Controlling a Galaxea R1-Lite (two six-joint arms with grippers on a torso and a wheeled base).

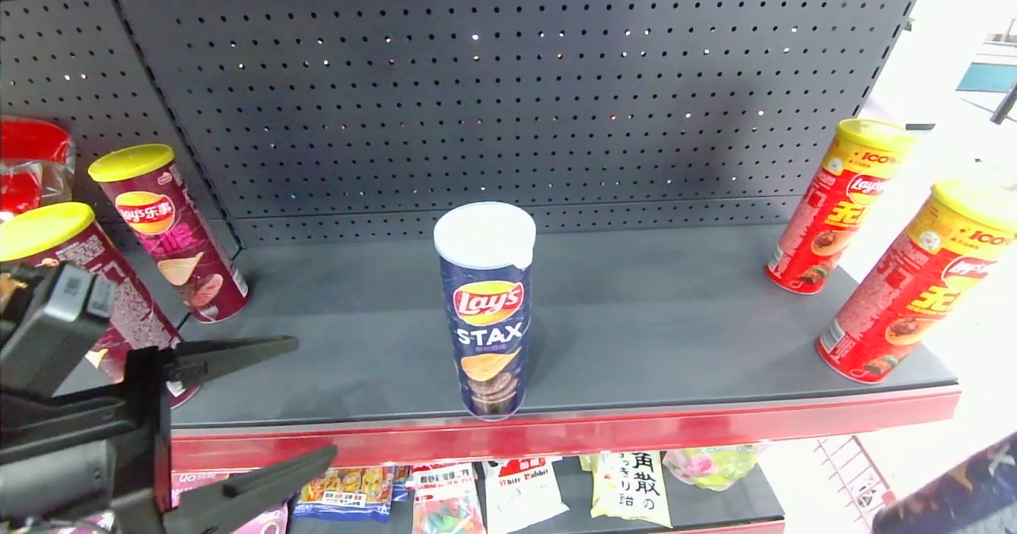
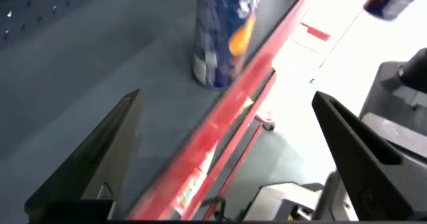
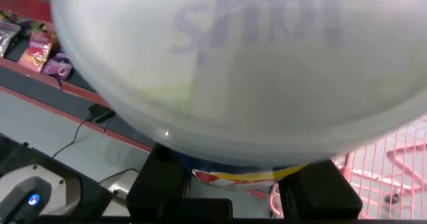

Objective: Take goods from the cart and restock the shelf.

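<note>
One long grey shelf (image 1: 636, 335) takes up most of the head view, with wide bare stretches on either side of the blue can (image 1: 489, 319), which stands upright at the front lip. Two maroon cans (image 1: 179, 232) stand at the left end and two red cans (image 1: 842, 200) at the right. The step in hand looks like carrying a fresh can over.

The right wrist view shows what the head view barely does. The right gripper (image 3: 237, 184) is closed around the held can (image 3: 240, 64), whose clear lid is close to the lens, and the pink wire cart (image 3: 393, 164) lies behind. Next, that can must be brought over a bare stretch of shelf and set down upright, well apart from its neighbours.

The left gripper (image 1: 314, 399) hangs wide and holds nothing, low at the shelf's left front. Its own camera shows the blue can's base just inside the red edge. Small packets (image 1: 508, 494) lie on the lower shelf.
</note>
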